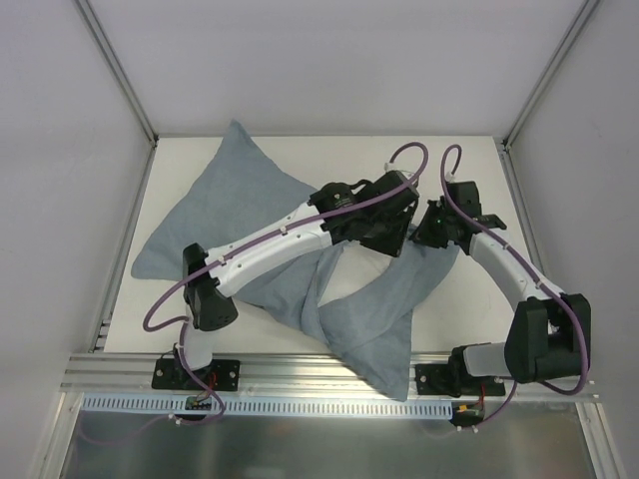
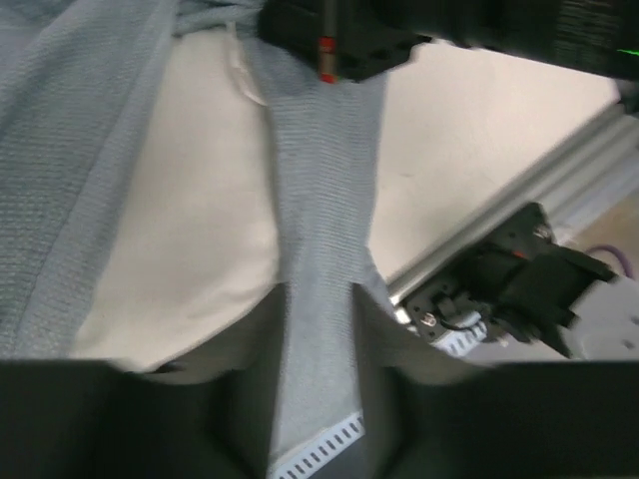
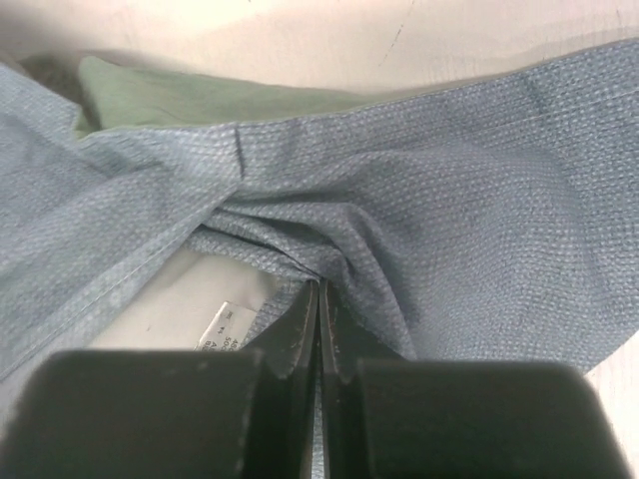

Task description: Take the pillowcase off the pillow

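Right gripper: jaws pressed almost together, pinching a twisted bunch of the blue-grey pillowcase right at its tips. The bare off-white table and a small tag sit just to its left, and a green patch of the other face shows further ahead. Left gripper: jaws partly open around a taut band of pillowcase that runs straight ahead to the right gripper. Bare table shows just left of the band, and also on the right. In the top view the two grippers are close together over the right part of the cloth, with the case bunched around them. The step looks like handling the loose pillowcase. To do it well, pinch cloth only, never the tag. Work out the twist ahead of the right gripper, because it would probably choke the opening. Then spread the grippers to widen the mouth and draw the cloth along its length, not across it. The long axis runs diagonally: flat, spread cloth lies far-left of the grippers, and more cloth lies toward the arm bases. The mouth seems to face the grippers.
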